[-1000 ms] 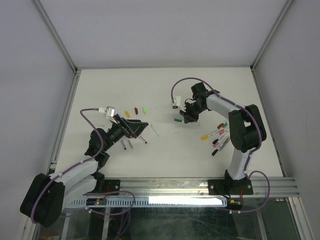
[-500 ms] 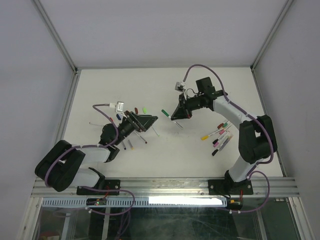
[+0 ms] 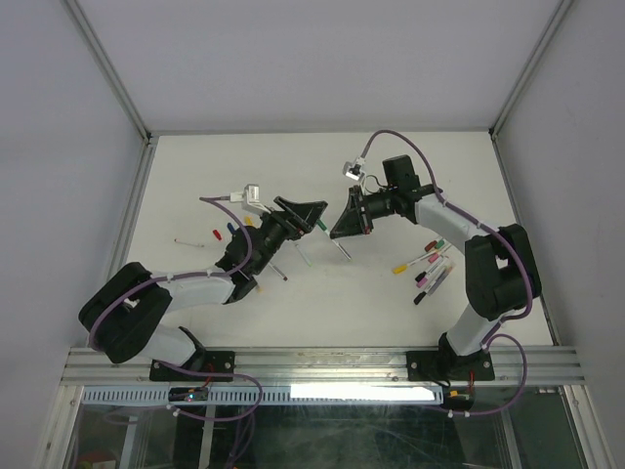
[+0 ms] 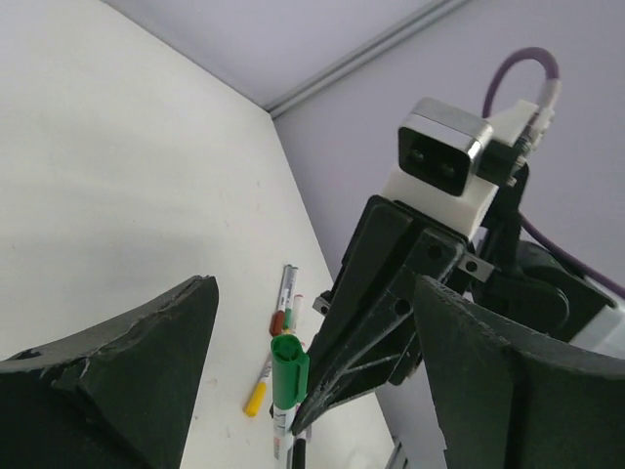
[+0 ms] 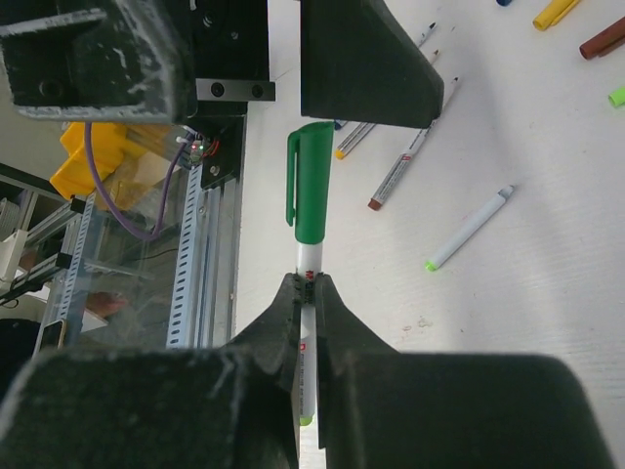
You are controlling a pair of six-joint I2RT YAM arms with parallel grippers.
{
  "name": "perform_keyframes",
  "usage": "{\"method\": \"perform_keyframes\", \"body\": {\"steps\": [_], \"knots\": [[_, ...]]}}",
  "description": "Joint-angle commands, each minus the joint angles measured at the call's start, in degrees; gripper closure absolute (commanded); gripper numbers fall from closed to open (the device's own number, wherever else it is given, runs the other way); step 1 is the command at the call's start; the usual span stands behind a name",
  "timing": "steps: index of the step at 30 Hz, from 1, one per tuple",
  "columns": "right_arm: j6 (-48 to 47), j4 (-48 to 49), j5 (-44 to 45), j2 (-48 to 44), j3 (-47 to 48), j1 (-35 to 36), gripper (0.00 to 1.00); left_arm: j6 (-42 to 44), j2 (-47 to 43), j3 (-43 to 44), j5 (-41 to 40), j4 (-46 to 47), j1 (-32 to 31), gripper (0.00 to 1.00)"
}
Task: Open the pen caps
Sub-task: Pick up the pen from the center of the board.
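My right gripper point(image 5: 310, 281) is shut on the white barrel of a pen point(image 5: 310, 313), held above the table and pointing left. The pen's green cap point(image 5: 312, 191) sticks out past the fingertips. From the left, my left gripper point(image 3: 311, 212) faces it, open. In the left wrist view, the green cap point(image 4: 289, 372) sits in the gap between the wide-apart fingers point(image 4: 146, 376) without touching either. The two grippers meet tip to tip at the table's middle, my right gripper point(image 3: 339, 228) on the right. Loose pen caps, red point(image 3: 214, 234), blue point(image 3: 231, 228) and yellow point(image 3: 247, 222), lie at the left.
Several capped pens point(image 3: 427, 260) lie in a cluster under the right arm. Uncapped white barrels point(image 3: 303, 256) and a thin one point(image 3: 189, 241) lie near the left arm. An open green-tipped pen point(image 5: 469, 227) and more loose caps point(image 5: 601, 39) lie on the table below the grippers.
The left arm has swung right and up until its fingers frame the green cap, and they have narrowed slightly. The right gripper lifted the pen off the table and turned it to the left.
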Motion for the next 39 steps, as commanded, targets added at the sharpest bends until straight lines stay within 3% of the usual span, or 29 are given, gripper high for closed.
{"method": "perform_keyframes", "body": {"steps": [1, 5, 8, 19, 24, 27, 33, 39], "knots": [[2.4, 4.07, 0.57, -2.58, -0.32, 0.38, 1.0, -1.66, -0.63, 4.16, -8.85, -10.09, -2.32, 0.2], [3.94, 6.22, 1.3, -2.86, -1.14, 0.44, 1.0, -1.71, -0.16, 4.97, -10.05, -11.42, -3.56, 0.26], [4.05, 6.33, 2.62, -2.95, -1.25, 0.37, 1.0, -2.03, 0.0, 5.53, -9.81, -11.69, -3.95, 0.4], [4.13, 6.81, 6.75, -3.03, -1.85, 0.58, 1.0, -3.26, 4.27, 6.81, -8.58, -12.01, -4.79, 0.64], [3.39, 6.41, 7.16, -3.51, -1.91, 1.06, 1.0, -1.97, 4.21, 6.9, -8.46, -11.41, -4.76, 0.93], [2.97, 6.38, 7.09, -4.25, -2.02, 1.14, 0.98, -0.1, 3.16, 6.59, -8.21, -10.67, -4.72, 1.0], [5.09, 8.08, 6.45, -7.58, -3.06, 0.75, 0.62, 2.7, -0.64, 3.21, -7.66, -5.78, -4.33, 1.0], [9.46, 11.95, 3.25, -13.89, -7.29, 2.48, 0.31, 6.84, -4.24, -2.19, 1.21, 7.51, -1.03, 1.0]]}}
